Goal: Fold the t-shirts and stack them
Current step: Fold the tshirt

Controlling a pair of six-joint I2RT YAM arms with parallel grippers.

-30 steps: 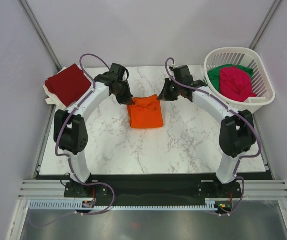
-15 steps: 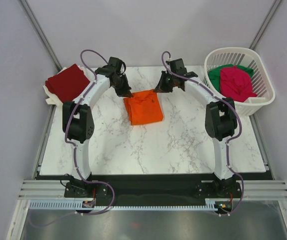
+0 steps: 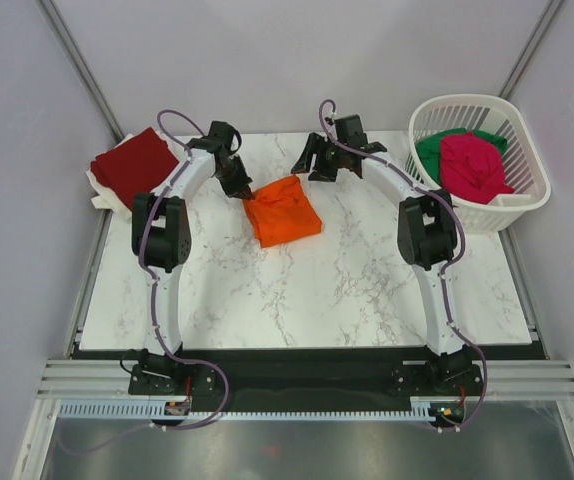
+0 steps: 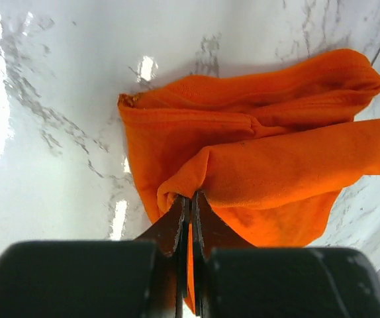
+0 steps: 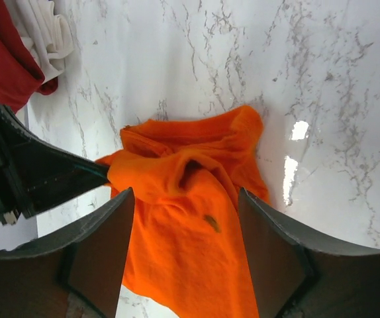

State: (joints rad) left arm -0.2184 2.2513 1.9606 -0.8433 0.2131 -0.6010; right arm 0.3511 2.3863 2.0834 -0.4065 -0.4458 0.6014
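The left tool (image 4: 190,199), its two fingers pressed together, pinches a raised fold at the left edge of the orange t-shirt (image 3: 282,210), which lies rumpled and partly folded on the far middle of the white marble-patterned tabletop (image 3: 367,290). The pinched fold is lifted off the surface while the rest of the garment rests flat. The right tool (image 5: 183,199) hangs over the shirt's far right side with its fingers spread wide, holding nothing; the cloth shows in the gap between them, and whether either finger touches it cannot be told.

A folded dark red t-shirt (image 3: 135,168) sits at the far left corner of the tabletop, on top of a white cloth (image 3: 100,197) that sticks out beneath its near edge. At the far right corner stands a white plastic lattice basket (image 3: 527,200), which holds a magenta-pink t-shirt (image 3: 472,165) heaped over a green t-shirt (image 3: 432,150), both unfolded.

Both arms reach from their bases at the near edge across the tabletop toward its far side. Pale plain walls (image 3: 287,60) close in the cell on three sides.
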